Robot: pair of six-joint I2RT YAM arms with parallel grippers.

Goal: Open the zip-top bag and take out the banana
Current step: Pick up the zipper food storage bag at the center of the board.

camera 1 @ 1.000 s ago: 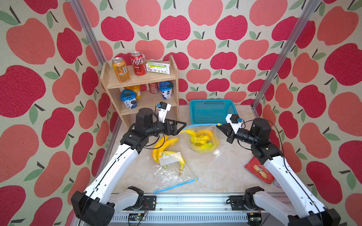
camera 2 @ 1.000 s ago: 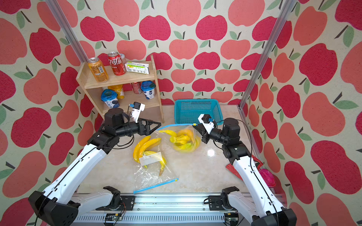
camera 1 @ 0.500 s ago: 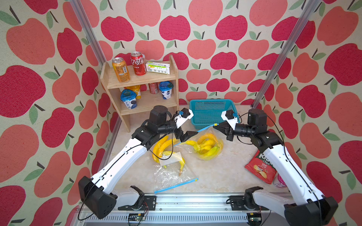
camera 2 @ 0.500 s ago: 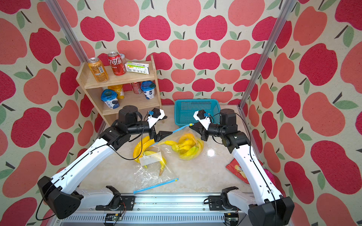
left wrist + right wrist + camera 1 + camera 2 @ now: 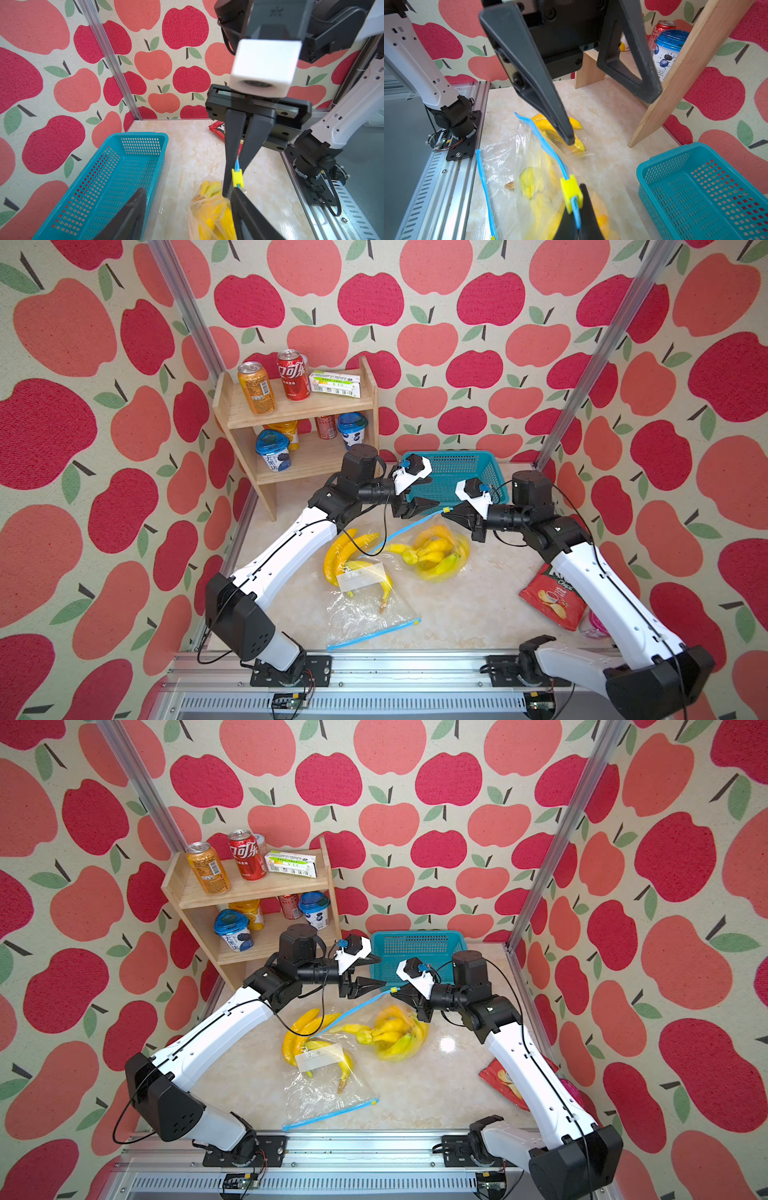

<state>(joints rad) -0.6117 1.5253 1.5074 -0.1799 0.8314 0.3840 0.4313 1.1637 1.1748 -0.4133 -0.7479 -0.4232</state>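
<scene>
marble surface (image 5: 478,605), bag (image 5: 446,549) hangs — right pincer (image 5: 451,516) clamped on its zip strip (image 5: 548,150); left pincer (image 5: 432,491) apart, may miss the slider (image 5: 570,190) — pinching film.

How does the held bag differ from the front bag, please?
The held bag has its zip end raised, pinched in the right gripper; the front bag lies on the table, with no gripper touching it. The held bag bulges around a banana bunch; the front bag looks nearly flat. Both are clear with a blue zip.
</scene>
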